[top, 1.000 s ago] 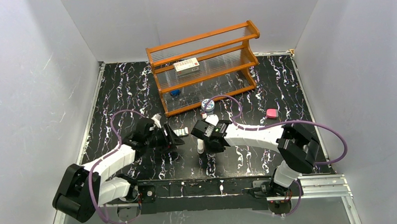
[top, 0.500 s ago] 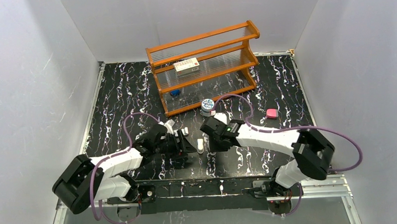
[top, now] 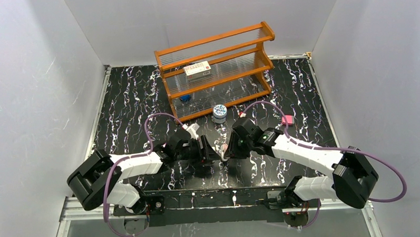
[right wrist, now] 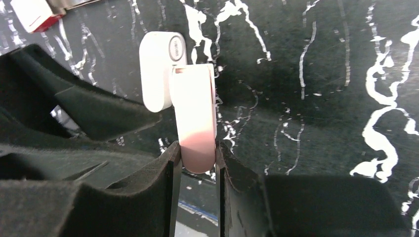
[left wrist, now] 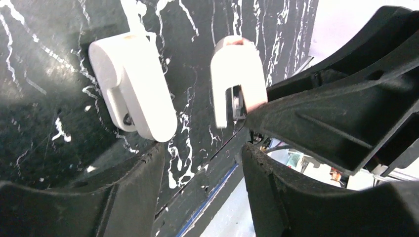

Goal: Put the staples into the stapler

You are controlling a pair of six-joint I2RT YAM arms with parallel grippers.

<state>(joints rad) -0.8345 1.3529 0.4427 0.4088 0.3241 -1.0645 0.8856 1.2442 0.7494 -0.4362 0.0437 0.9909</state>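
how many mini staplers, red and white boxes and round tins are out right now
mini staplers: 2
red-and-white boxes: 2
round tin: 1
total: 5

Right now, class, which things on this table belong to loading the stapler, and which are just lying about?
Job: stapler in right gripper; white piece beside it; left gripper, open.
Lying about: rack, box, tin, pink block.
Staples: cannot make out.
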